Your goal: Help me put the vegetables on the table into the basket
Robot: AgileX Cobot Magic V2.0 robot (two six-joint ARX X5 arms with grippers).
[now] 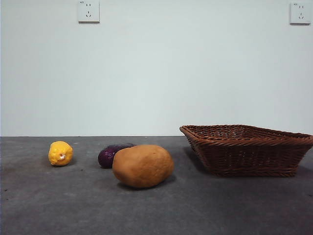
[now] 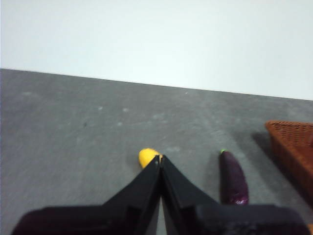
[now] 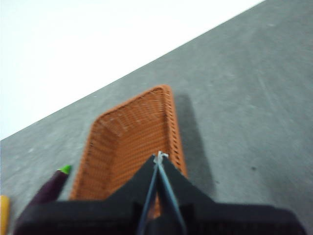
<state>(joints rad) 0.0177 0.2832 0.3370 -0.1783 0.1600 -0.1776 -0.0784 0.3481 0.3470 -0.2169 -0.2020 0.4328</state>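
In the front view a large tan-orange potato (image 1: 143, 166) lies on the dark grey table (image 1: 58, 205) at the middle. A dark purple eggplant (image 1: 110, 154) lies just behind it to the left, and a bumpy yellow vegetable (image 1: 60, 153) lies further left. The empty brown wicker basket (image 1: 247, 149) stands at the right. My left gripper (image 2: 160, 159) is shut and empty, raised above the table with the yellow vegetable (image 2: 146, 157) beyond its tips and the eggplant (image 2: 233, 178) to one side. My right gripper (image 3: 159, 157) is shut and empty, raised with the basket (image 3: 132, 142) beyond its tips. Neither arm shows in the front view.
A white wall with two power sockets (image 1: 88, 11) rises behind the table. The basket's corner (image 2: 293, 147) shows in the left wrist view. The eggplant (image 3: 49, 188) and a sliver of the yellow vegetable (image 3: 4, 213) show in the right wrist view.
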